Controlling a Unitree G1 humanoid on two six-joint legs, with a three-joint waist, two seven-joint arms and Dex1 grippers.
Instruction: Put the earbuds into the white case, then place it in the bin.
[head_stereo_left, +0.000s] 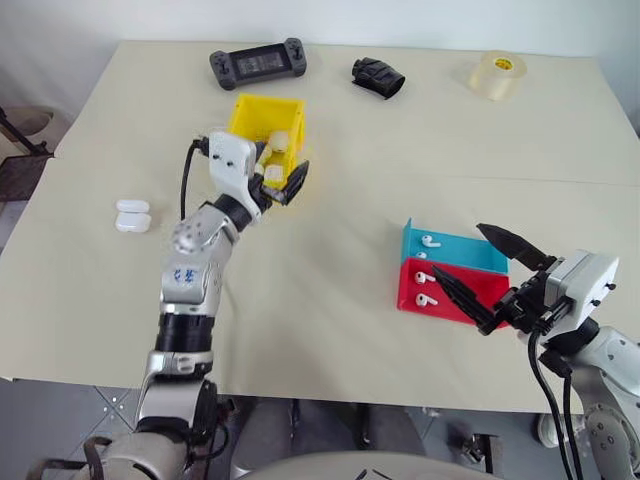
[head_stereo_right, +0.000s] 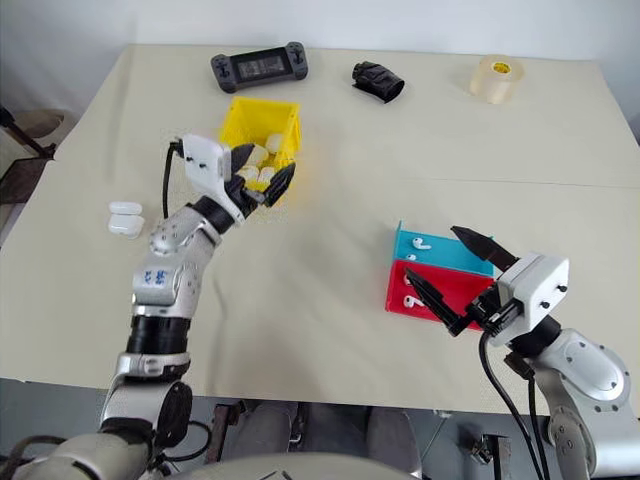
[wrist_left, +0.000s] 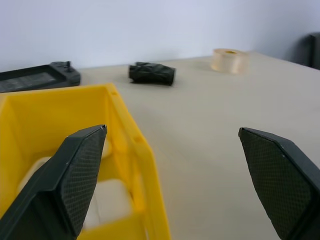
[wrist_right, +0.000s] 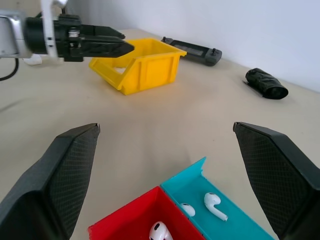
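The left hand (head_stereo_left: 276, 178) is spread open and empty over the rim of the small yellow plastic bin (head_stereo_left: 245, 112), while the right hand (head_stereo_left: 485, 274) is spread open above the red tray (head_stereo_left: 482, 288).

bin (head_stereo_left: 262, 112) is shiny yellow plastic, earbuds (head_stereo_left: 431, 241) glossy white, tape roll (head_stereo_left: 497, 75) translucent, table (head_stereo_left: 330, 270) matte beige, gripper pads (wrist_left: 80, 175) textured black.

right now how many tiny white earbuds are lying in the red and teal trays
4: two glossy white earbuds in the shallow teal plastic tray and two in the shallow red plastic tray; the right gripper may hide others.
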